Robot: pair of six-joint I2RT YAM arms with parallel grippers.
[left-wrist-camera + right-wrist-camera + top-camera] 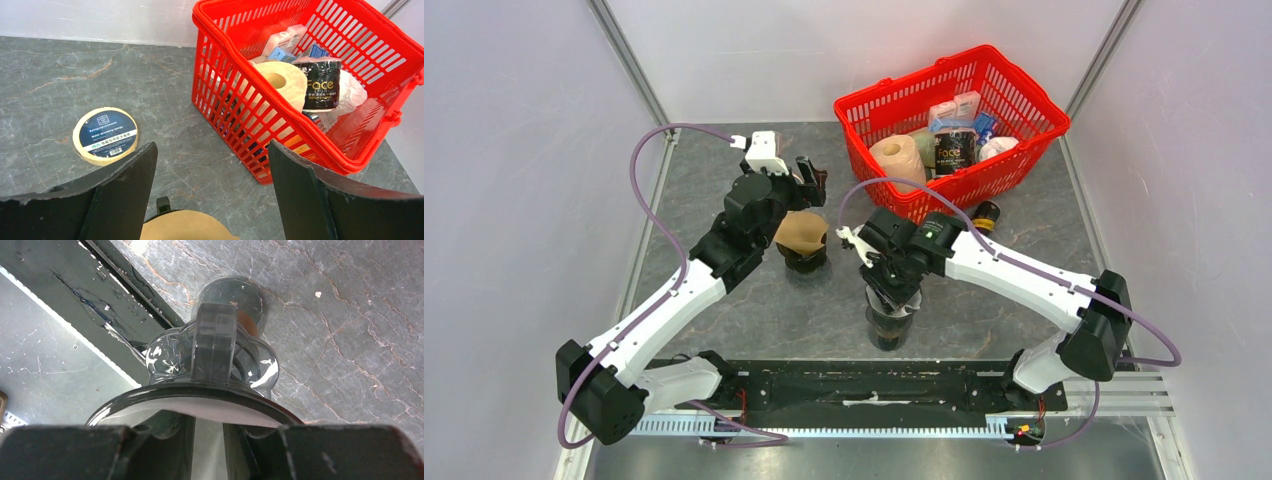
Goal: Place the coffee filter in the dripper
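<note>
- Jaws on the right end effector (892, 294) stand narrow, directly over the smoky clear dripper (212, 360). I cannot tell whether they pinch anything. A pale sheet shows under the dripper's rim.
- The left end effector (212, 150) is wide and holds nothing. Just beneath it, the brown coffee filter (182, 226) sits on a dark stand (805, 262), apart from the dripper.
- Seating probably goes best with the cone centred over the mouth and lowered straight. Light pressure matters, since the dripper looks easy to tip on the bench (50, 75).
- In the red basket (197, 15), a black roll pack (322, 82) reads "Face". The round disc (105, 136) seems to read "Water absorbing sponge".
</note>
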